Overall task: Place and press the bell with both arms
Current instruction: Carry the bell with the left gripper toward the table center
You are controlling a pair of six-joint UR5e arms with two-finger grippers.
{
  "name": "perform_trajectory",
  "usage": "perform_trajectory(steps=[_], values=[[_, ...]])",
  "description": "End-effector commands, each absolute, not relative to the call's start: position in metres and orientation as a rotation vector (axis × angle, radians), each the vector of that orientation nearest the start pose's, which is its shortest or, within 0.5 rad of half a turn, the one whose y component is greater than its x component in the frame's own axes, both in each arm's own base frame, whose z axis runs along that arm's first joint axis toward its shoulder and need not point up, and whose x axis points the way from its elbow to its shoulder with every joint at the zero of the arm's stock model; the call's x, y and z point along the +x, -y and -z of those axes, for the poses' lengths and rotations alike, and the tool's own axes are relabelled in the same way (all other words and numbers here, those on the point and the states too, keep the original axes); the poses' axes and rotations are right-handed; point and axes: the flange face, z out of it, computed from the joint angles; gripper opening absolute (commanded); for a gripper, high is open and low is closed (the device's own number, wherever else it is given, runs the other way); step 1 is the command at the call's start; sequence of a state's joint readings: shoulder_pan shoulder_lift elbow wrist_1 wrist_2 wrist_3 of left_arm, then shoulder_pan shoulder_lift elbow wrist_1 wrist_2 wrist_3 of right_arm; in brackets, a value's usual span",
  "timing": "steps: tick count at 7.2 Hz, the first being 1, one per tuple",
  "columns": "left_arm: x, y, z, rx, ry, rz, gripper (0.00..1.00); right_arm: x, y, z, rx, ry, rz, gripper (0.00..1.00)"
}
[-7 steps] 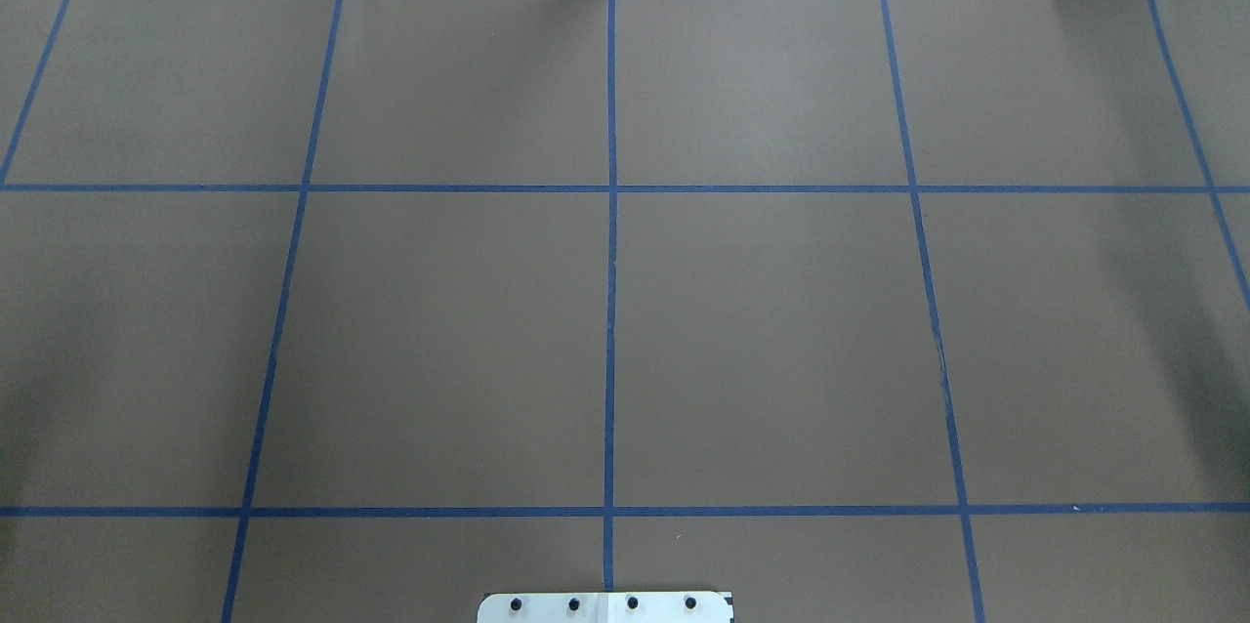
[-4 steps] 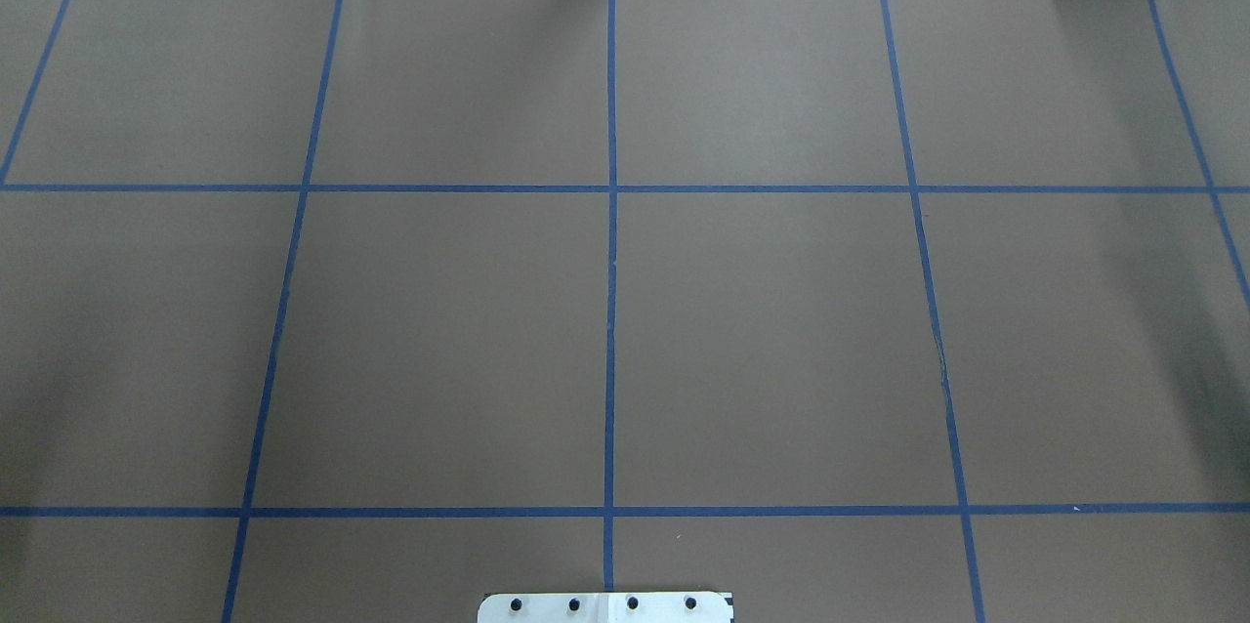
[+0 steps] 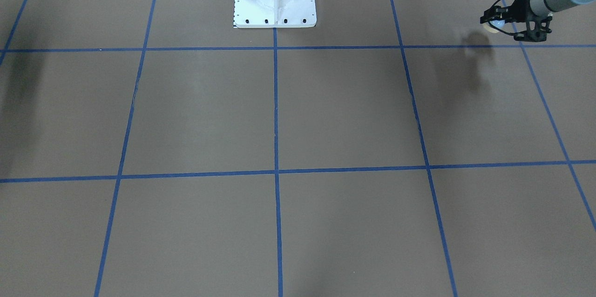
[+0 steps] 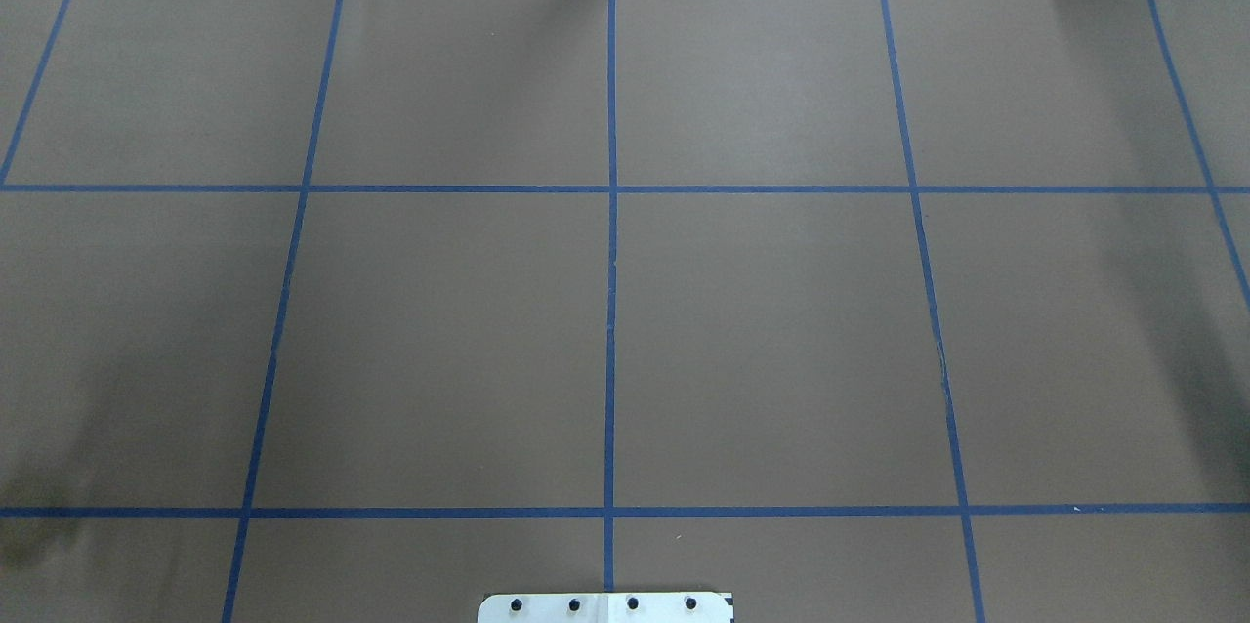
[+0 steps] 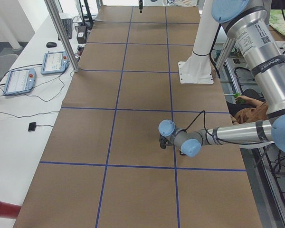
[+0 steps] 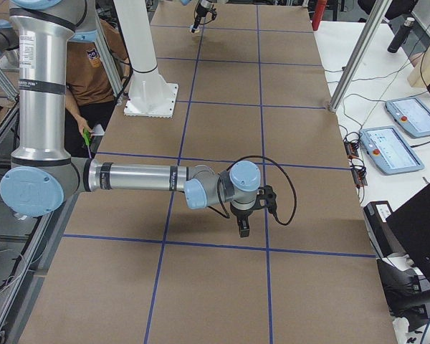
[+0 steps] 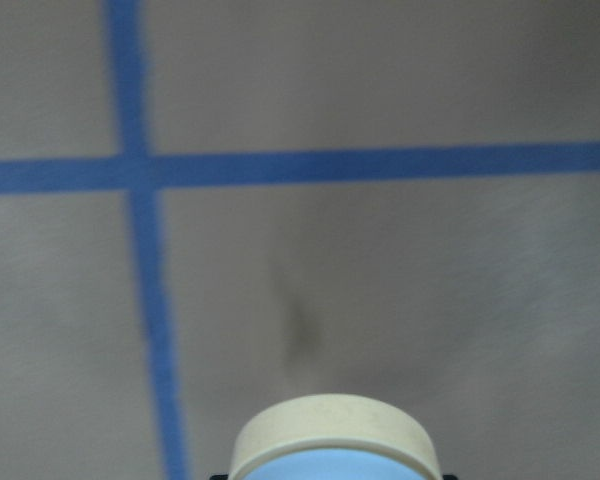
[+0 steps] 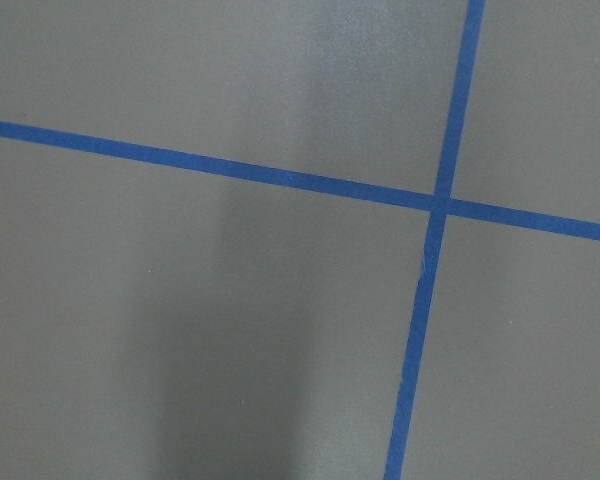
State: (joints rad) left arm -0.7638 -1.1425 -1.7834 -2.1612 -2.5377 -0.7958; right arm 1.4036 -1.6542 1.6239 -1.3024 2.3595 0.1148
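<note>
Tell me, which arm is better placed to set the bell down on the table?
The left arm. Its pincer grips the bell just above the table, while the right pincer hangs at the table's other end, with no bell near it.

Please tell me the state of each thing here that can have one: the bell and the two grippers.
bell: gripped, held above the table, not yet set down.
left gripper: shut on the bell.
right gripper: points down over the table; it is wide open.
</note>
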Motion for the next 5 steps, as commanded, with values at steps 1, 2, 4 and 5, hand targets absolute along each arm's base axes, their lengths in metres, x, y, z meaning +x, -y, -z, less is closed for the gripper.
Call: perform_trajectory(steps=[1, 2, 4, 5], values=[[0.282, 0.343, -0.554, -0.451, -0.908, -0.178, 0.31, -0.017, 0.474, -0.641, 0.116, 0.811, 0.146, 1.0], [0.321, 0.381, -0.502, -0.449, -0.9, -0.173, 0.31, -0.017, 0.474, -0.641, 0.115, 0.812, 0.145, 1.0], [0.398, 0.46, -0.366, -0.453, -0.859, -0.147, 0.31, -0.017, 0.478, -0.636, 0.126, 0.81, 0.148, 1.0], [0.437, 0.497, -0.309, -0.463, -0.846, -0.139, 0.31, -0.017, 0.479, -0.635, 0.128, 0.811, 0.148, 1.0]])
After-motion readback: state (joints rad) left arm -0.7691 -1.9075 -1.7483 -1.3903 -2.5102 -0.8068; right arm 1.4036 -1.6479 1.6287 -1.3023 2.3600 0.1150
